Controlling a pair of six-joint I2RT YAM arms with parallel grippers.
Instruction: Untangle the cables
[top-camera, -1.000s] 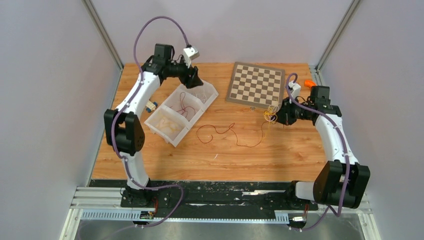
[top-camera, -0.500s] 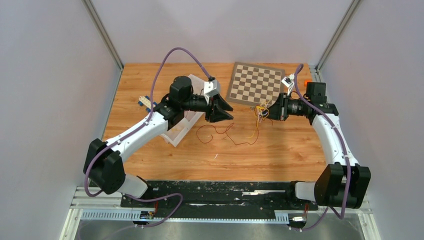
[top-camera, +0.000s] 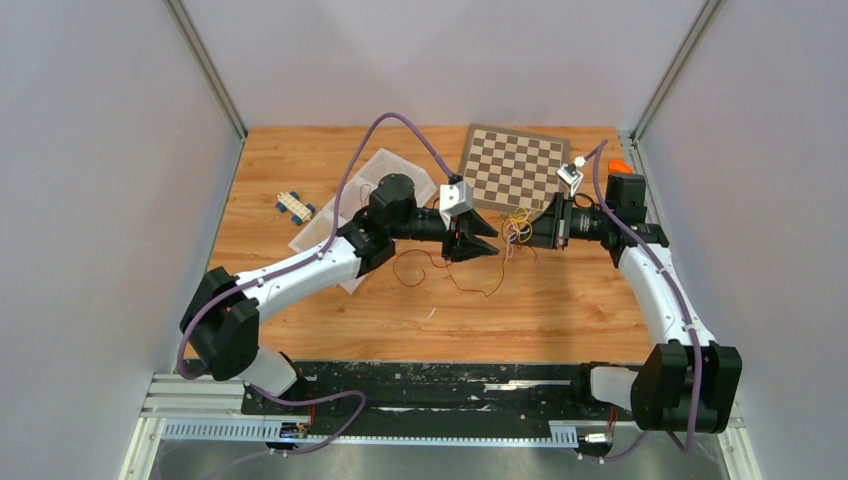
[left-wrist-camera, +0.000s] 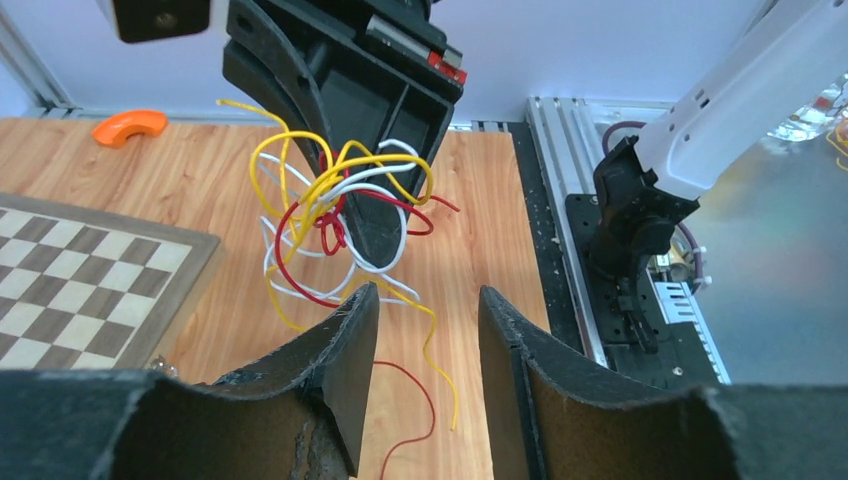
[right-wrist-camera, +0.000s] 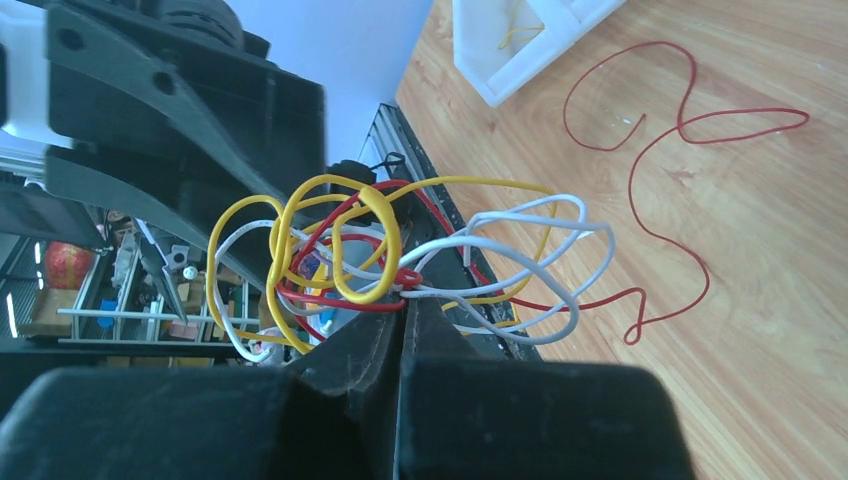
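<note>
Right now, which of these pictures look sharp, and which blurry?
Top external: evenly lit and sharp, though the cables look tiny. Left wrist: they look crisp, but the left gripper up close is dark and soft. Right wrist: likewise, the right gripper a dark blur.

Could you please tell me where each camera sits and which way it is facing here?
Top external: above and behind the robot, looking down on the table; both arms show, left end effector facing right end effector.
Left wrist: on that wrist, facing the cable tangle; own open fingers below.
Right wrist: on that wrist, facing the left end effector; own fingers pinch the tangle.
Shared: all three show the tangle.
</note>
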